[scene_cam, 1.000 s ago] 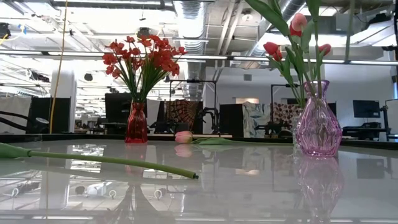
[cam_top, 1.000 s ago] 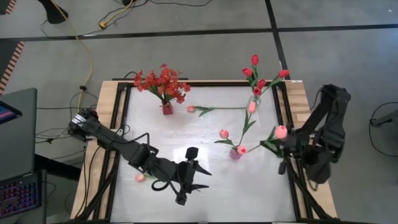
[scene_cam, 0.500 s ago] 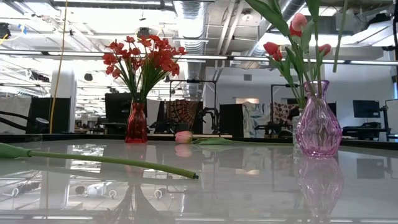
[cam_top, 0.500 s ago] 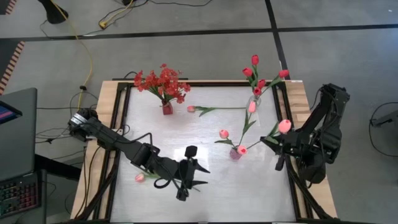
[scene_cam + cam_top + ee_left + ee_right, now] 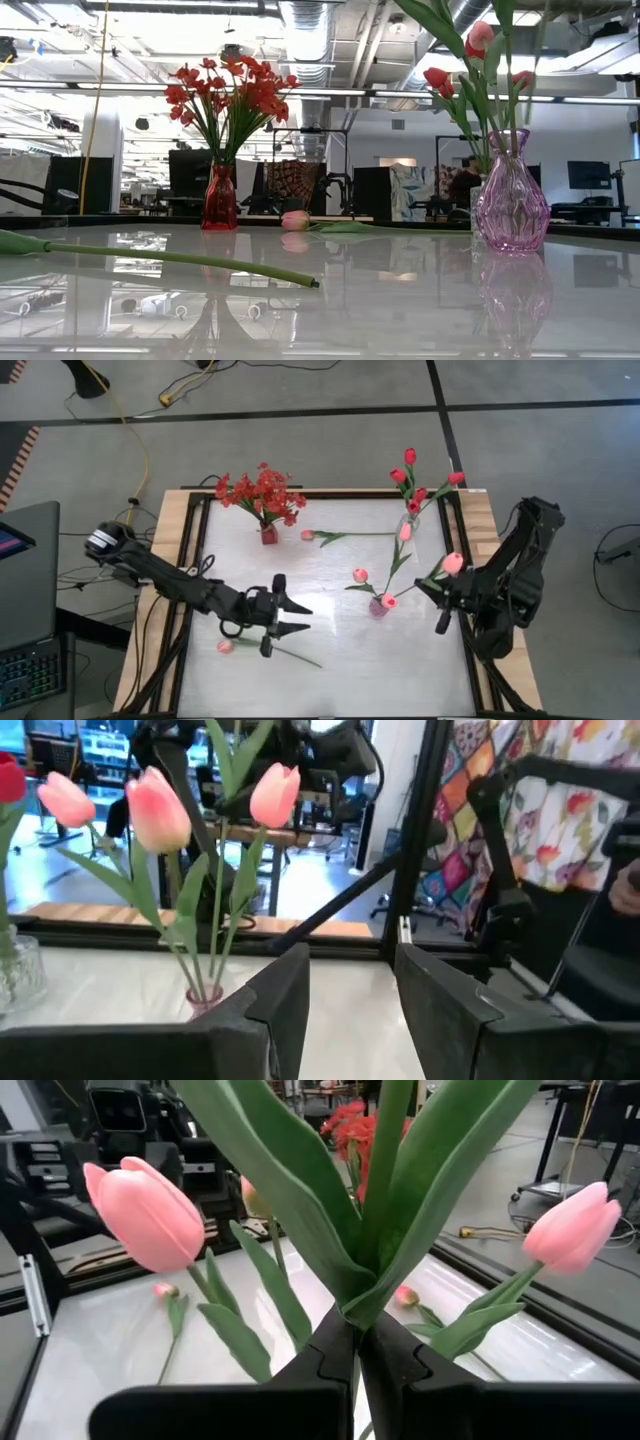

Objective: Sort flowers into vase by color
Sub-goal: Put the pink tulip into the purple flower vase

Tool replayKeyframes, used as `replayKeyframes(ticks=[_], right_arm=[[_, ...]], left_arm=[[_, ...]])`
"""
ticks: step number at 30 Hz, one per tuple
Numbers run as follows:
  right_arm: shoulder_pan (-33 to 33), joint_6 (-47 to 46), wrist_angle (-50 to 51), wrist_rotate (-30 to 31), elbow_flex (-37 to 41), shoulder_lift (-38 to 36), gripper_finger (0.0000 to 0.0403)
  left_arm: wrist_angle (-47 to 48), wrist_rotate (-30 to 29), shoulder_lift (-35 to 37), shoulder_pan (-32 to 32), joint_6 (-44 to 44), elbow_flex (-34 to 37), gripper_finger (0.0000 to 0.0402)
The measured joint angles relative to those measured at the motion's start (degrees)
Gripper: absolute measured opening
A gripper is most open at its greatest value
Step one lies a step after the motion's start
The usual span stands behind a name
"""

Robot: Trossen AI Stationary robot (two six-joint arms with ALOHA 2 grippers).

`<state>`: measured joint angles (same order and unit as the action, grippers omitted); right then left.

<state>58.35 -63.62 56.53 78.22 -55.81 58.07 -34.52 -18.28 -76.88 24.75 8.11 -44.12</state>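
My right gripper (image 5: 430, 588) is shut on a pink tulip whose blossom (image 5: 453, 563) stands above it; the stem's lower end reaches the pink vase (image 5: 379, 606), and I cannot tell whether it is inside. That vase (image 5: 510, 200) holds three pink tulips (image 5: 360, 575). A clear vase (image 5: 408, 525) holds red tulips. A red vase (image 5: 268, 534) holds red sprays. One pink tulip (image 5: 308, 535) lies flat near the far edge. Another (image 5: 225, 646) lies near the left edge, just nearer than my open left gripper (image 5: 290, 612). My right gripper pinches the pink tulip's green stem (image 5: 357, 1315) between its two fingers, just where the leaves fan out. The fingers come from the table's right and lie across the stem. The tulip is lifted clear, and its blossom tilts up toward the right, above the fingers.
The table has a black frame (image 5: 455, 560) and wooden side rails (image 5: 160, 560). The lying tulip's long stem (image 5: 180, 258) crosses the near left part of the tabletop. A laptop (image 5: 25, 610) sits off the table's left side.
My left gripper has moved from the near middle toward the far and left, turning so that its open fingers point to the table's right. My right gripper has barely moved with the pink tulip, and the stem's lower end is still near the pink vase.
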Motion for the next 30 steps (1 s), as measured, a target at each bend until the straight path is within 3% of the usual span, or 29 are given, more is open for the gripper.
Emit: replayKeyframes(ticks=[16, 30], right_arm=[[-2.5, -4.6, 0.2, 3.0, 0.0, 5.1, 0.0036], [-6.1, -7.5, 0.4, -2.6, 0.0, 8.0, 0.0036]], left_arm=[[-0.9, 2.4, 0.5, 0.0, 0.7, 1.0, 0.0137], [-0.3, 3.0, 0.5, 0.1, 0.6, 1.0, 0.0137]])
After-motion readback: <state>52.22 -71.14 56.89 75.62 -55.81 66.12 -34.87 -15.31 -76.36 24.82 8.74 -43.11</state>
